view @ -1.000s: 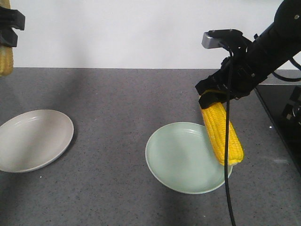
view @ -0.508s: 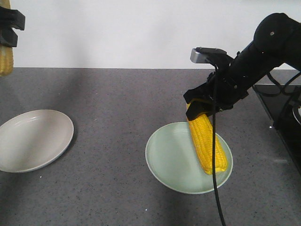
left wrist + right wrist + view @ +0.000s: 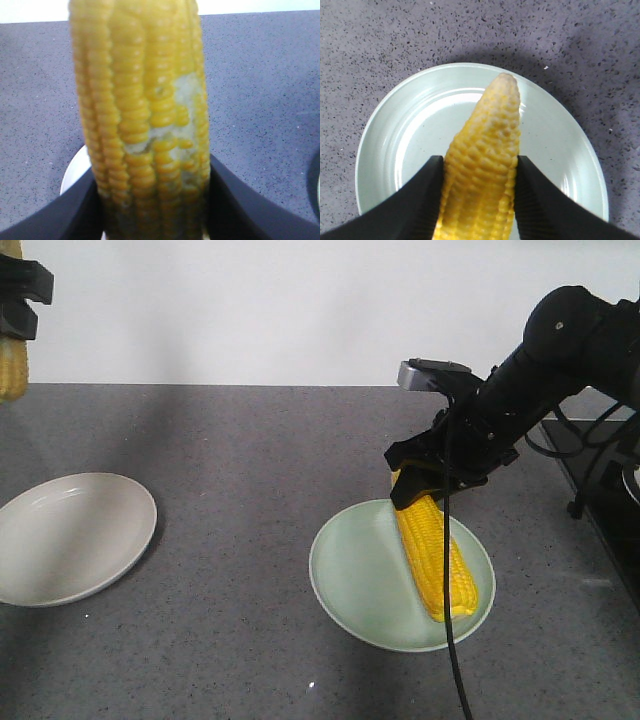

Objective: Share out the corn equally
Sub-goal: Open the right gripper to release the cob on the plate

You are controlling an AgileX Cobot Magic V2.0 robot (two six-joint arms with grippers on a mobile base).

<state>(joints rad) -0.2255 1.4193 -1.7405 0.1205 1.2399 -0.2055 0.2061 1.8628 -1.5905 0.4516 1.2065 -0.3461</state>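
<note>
My right gripper (image 3: 428,480) (image 3: 477,172) is shut on a yellow corn cob (image 3: 436,555) (image 3: 485,165). The cob slants down over the pale green plate (image 3: 350,575) (image 3: 400,135), its tapered tip low over the plate's right side; whether it touches the plate I cannot tell. High at the far left, my left gripper (image 3: 12,310) (image 3: 155,200) is shut on a second corn cob (image 3: 12,370) (image 3: 140,110), which hangs upright well above the counter. That cob has a bare patch with kernels missing. A beige plate (image 3: 70,537) sits on the counter below and to the right of it.
The grey speckled counter (image 3: 240,460) runs under both plates. A black surface (image 3: 600,480) lies at the right edge, behind my right arm. The right arm's cable (image 3: 455,660) hangs down in front of the green plate.
My right gripper has carried its cob left and down, from the green plate's right rim to over the plate's inside. The left gripper and its cob have stayed still.
</note>
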